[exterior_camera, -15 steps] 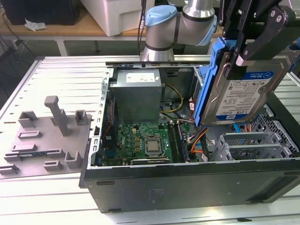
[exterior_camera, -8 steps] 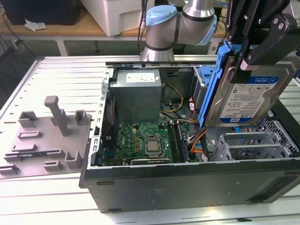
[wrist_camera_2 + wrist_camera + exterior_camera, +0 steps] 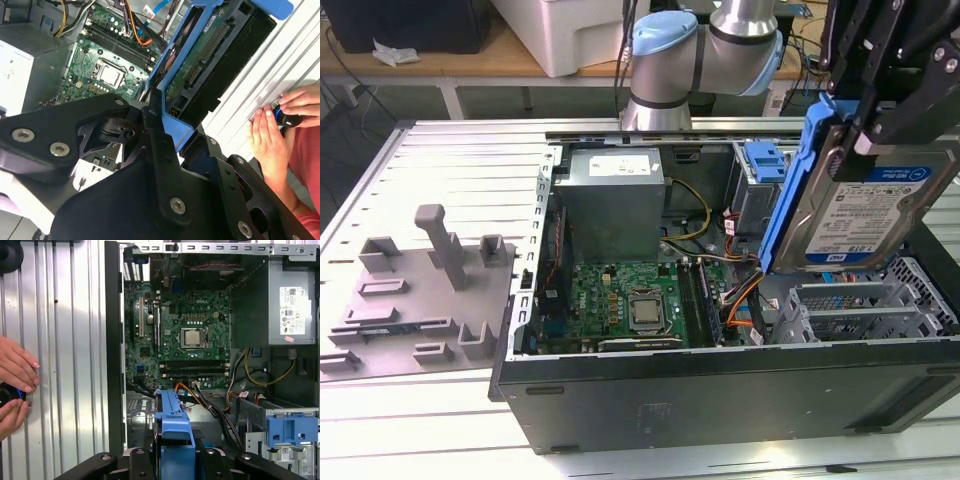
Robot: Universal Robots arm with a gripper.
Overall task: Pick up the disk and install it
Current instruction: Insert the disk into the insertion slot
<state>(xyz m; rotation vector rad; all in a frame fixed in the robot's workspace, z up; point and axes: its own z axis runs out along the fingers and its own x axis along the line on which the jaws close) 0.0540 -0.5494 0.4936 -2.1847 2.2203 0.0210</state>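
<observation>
The disk (image 3: 865,215), a silver hard drive with a white-and-blue label in a blue carrier frame, hangs upright and tilted above the right end of the open computer case (image 3: 720,390). My black gripper (image 3: 865,125) is shut on its upper edge. Below it lies the grey metal drive cage (image 3: 860,305). In the second wrist view the disk (image 3: 210,45) shows its green circuit side, with the gripper (image 3: 165,130) clamped on the blue frame. In the first wrist view the disk (image 3: 175,435) is seen edge-on between the fingers of the gripper (image 3: 175,462).
Inside the case are a motherboard (image 3: 630,300), a power supply (image 3: 615,200), cables and a blue latch (image 3: 767,160) on a cage. A grey fixture (image 3: 420,290) stands at the exterior view's left. A person's hands (image 3: 15,370) rest on a black knob beside the case.
</observation>
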